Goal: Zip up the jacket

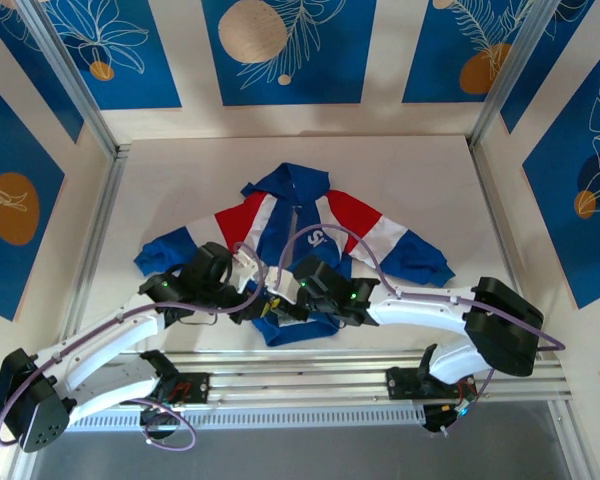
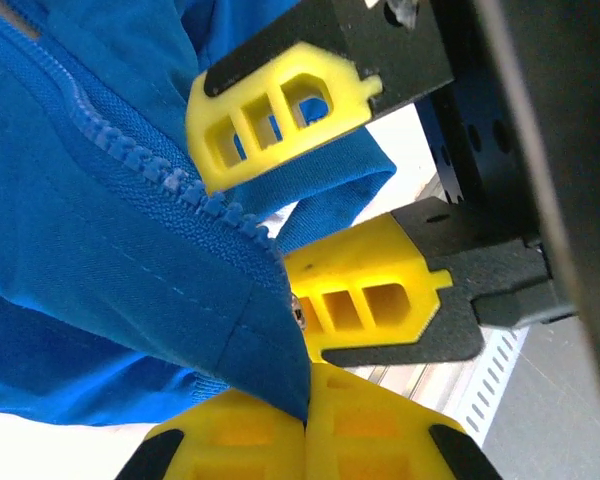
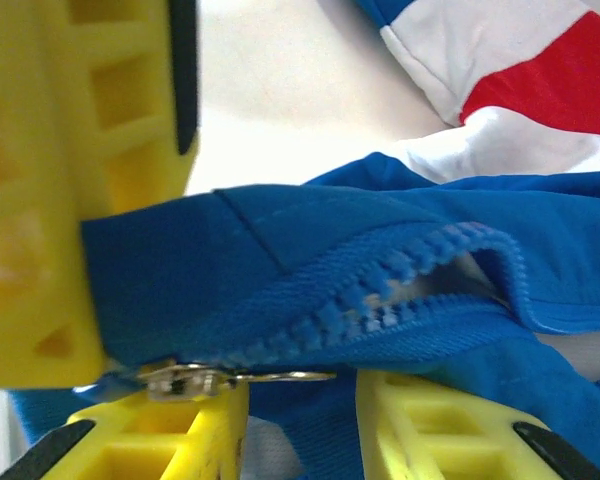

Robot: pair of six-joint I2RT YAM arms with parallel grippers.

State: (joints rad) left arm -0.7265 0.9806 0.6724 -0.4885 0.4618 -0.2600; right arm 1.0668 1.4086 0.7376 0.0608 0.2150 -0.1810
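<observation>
jacket (image 1: 290, 195) collar away, hem (image 1: 298, 332) near, left jaws clamp hem, right jaws apart

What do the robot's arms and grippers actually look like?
The left arm and right arm have smooth white shells with black joints and small green lights. Lilac cables loop along them. The left gripper and right gripper each have two yellow fingers with windowed cut-outs on black mounts.
</observation>
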